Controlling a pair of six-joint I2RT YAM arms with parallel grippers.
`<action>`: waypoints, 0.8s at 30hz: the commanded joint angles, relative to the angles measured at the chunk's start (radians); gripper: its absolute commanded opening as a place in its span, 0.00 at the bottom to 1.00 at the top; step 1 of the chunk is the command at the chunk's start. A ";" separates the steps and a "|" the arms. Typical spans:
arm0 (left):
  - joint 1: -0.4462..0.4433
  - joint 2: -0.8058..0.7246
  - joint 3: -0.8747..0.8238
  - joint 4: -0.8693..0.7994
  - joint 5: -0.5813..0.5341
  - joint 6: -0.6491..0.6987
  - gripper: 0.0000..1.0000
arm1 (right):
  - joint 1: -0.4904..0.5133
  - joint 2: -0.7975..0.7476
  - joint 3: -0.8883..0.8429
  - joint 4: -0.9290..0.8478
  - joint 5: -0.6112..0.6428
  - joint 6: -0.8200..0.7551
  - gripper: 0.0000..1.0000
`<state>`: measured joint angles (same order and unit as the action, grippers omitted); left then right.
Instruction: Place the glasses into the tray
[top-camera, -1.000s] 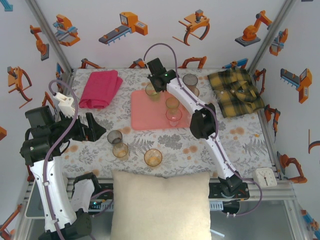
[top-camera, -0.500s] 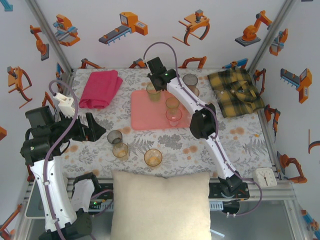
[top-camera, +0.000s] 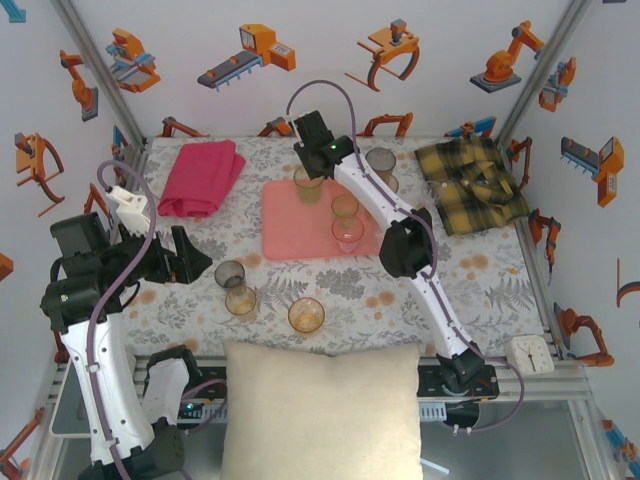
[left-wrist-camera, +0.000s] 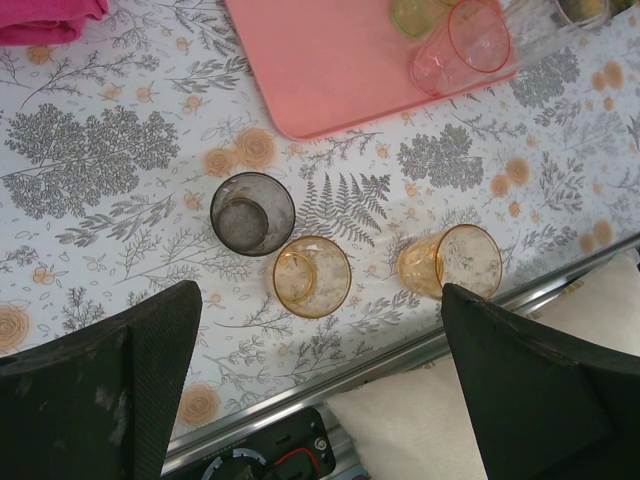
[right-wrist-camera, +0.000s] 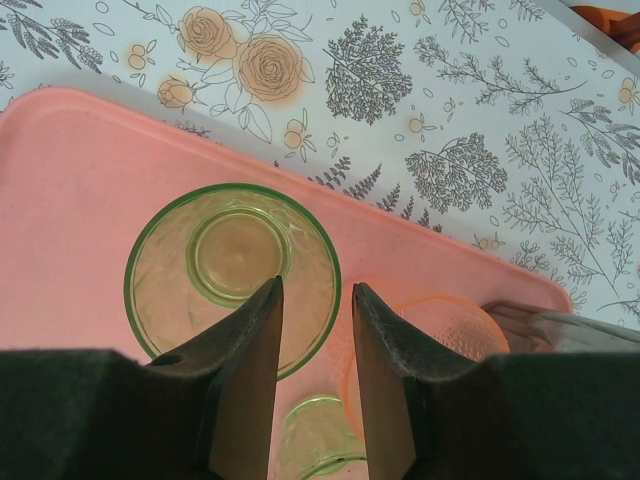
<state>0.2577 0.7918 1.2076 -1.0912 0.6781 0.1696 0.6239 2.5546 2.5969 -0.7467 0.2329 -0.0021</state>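
- mid-table, the tray (top-camera: 290, 235) has its near-left part bare — room for more.
- right gripper (right-wrist-camera: 315, 300): jaws slightly apart astride the rim of the green glass (right-wrist-camera: 230, 255), which stands freely at the tray's far edge.
- left gripper (left-wrist-camera: 320, 293): spread wide above three glasses (left-wrist-camera: 252, 213) waiting off-tray.

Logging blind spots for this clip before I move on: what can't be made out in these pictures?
- Right wrist view: the right hand straddles the green glass rim; its fingers hide whether the pads touch it.
- Top view: the same hand covers that rim, so the grip is unreadable there too.
- Left wrist view: the top edge cuts off a second green glass on the tray.
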 joint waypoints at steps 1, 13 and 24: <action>0.011 -0.005 -0.001 0.010 0.024 -0.008 0.97 | 0.011 -0.053 0.049 -0.015 0.000 -0.024 0.36; 0.009 0.006 0.004 0.008 0.020 -0.002 0.97 | 0.026 -0.488 -0.085 -0.091 0.028 0.004 0.36; 0.006 -0.026 -0.015 0.001 0.008 0.021 0.97 | 0.005 -1.088 -0.697 -0.123 -0.008 0.178 0.36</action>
<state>0.2626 0.7761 1.1961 -1.0885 0.6769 0.1711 0.6304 1.4857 2.0251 -0.8043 0.2737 0.0872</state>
